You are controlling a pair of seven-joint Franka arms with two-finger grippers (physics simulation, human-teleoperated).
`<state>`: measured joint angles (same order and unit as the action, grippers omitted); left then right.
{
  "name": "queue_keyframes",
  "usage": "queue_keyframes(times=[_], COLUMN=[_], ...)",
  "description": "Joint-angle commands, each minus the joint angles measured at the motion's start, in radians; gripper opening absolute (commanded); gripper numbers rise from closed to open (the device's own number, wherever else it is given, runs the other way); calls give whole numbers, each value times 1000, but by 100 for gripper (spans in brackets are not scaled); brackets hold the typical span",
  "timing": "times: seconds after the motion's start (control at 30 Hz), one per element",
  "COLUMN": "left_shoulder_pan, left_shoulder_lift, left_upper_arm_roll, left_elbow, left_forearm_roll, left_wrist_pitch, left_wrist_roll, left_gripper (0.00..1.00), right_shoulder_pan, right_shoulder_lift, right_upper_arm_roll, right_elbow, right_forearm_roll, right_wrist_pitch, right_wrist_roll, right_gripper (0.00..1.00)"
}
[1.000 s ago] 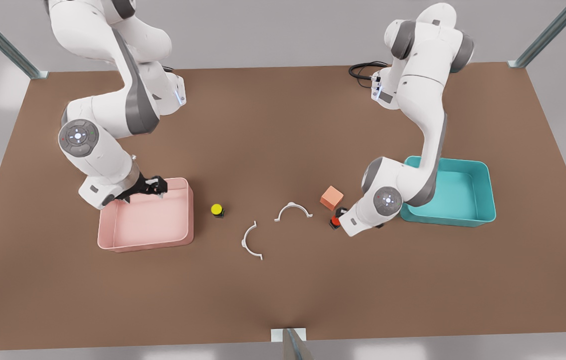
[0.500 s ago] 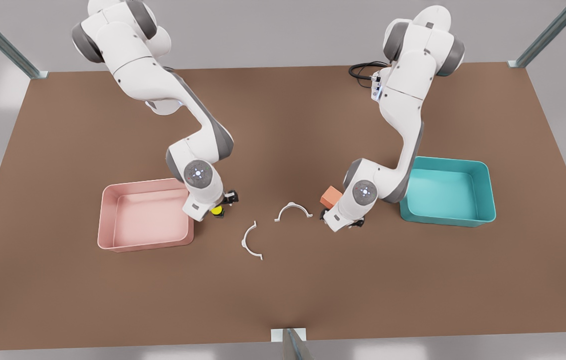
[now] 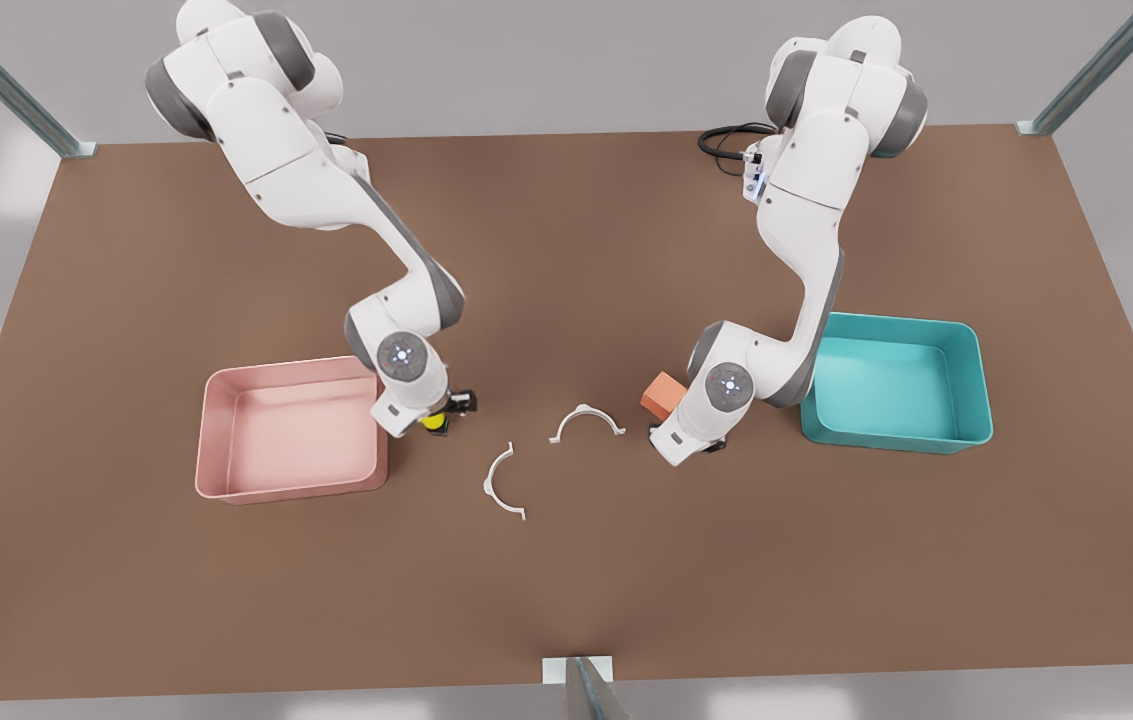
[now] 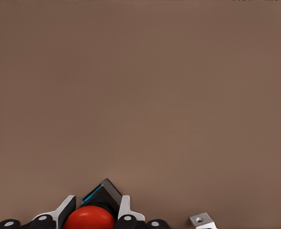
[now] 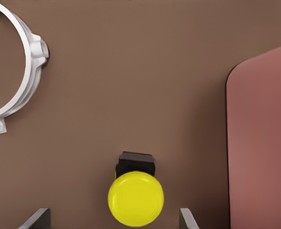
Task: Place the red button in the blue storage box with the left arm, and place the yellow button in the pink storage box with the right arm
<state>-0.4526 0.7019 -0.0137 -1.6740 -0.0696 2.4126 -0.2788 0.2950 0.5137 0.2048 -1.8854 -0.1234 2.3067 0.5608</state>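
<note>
left gripper clamps red button; right gripper spread around yellow button.

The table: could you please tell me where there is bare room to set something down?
The table is bare along its near edge below the white arcs, and across the far middle between the arms. It is crowded between the pink tray and blue tray: buttons, arcs, orange cube.

My brown table carries the pink storage box at three o'clock, the blue storage box at nine, and two white arc pieces at center.
</note>
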Motion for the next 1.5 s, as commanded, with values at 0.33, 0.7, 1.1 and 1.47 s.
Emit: queue_keyframes(times=[0.33, 0.7, 1.1, 1.47], left_shoulder_pan=[225, 554, 433, 423], left_shoulder_lift=[-455, -391, -301, -312], left_upper_arm_roll=[3, 9, 1, -2], left_elbow=[-266, -363, 405, 433], left_forearm_roll=[1, 17, 65, 79], left_wrist_pitch=[-277, -449, -699, -767], left_wrist_roll=[340, 819, 159, 159], left_gripper=[50, 100, 100, 100], right_shoulder_pan=[-19, -23, -88, -352], right_shoulder_lift=[49, 60, -78, -198], right_upper_arm_roll=[-7, -8, -7, 64], right_elbow=[-87, -83, 57, -178], right_forearm_roll=[-27, -28, -28, -21], right_wrist_pitch=[254, 273, 11, -90], right_wrist_roll=[139, 137, 51, -163], right_gripper=[100, 53, 42, 44])
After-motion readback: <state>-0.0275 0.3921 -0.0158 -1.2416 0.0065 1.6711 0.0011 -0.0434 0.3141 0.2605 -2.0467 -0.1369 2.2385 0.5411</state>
